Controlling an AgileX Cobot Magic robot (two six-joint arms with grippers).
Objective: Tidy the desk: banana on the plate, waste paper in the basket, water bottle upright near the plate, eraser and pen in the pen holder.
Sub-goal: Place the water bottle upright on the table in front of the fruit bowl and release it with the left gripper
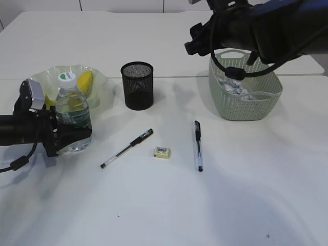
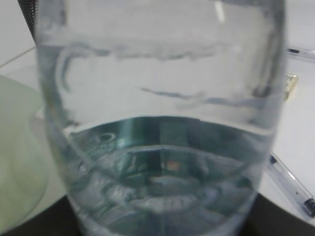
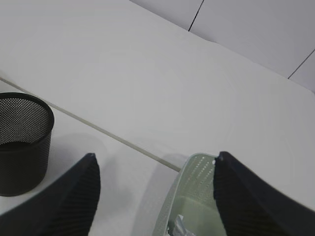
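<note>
Water bottle (image 1: pixel 73 115) upright beside plate (image 1: pixel 105 84), left gripper (image 1: pixel 64 136) around its base; grip or release unclear.

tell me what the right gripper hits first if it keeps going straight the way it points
Probably the bare white table top beyond the green basket; depth is unclear, but it seems to point over the basket.

Clear water bottle (image 1: pixel 73 115) stands upright beside the plate (image 1: pixel 105 87).

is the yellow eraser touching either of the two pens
Apart. The exterior view shows the small yellow eraser lying between the two black pens, with bare white table visible on both sides of it.
</note>
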